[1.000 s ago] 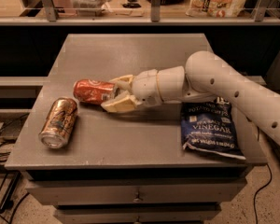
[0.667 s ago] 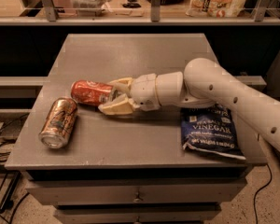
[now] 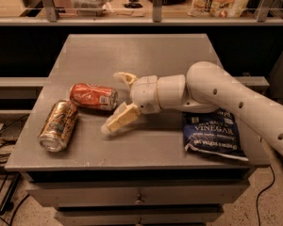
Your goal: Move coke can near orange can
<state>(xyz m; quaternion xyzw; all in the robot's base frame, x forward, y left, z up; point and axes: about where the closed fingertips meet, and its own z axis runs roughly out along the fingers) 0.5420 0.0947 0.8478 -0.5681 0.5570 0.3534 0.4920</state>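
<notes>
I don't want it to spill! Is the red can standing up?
No, the coke can lies on its side beside the orange can, with the open gripper at its right end.

The coke can (image 3: 92,96) is red with white lettering and a silver end. The orange can (image 3: 58,125) is copper-orange with dark scribbles and a silver top. The gripper (image 3: 112,101), just right of the coke can, has cream jaws, spread apart, on a white arm (image 3: 226,91). The bag (image 3: 212,134) is dark blue with white lettering, and the table (image 3: 146,55) is grey.
</notes>
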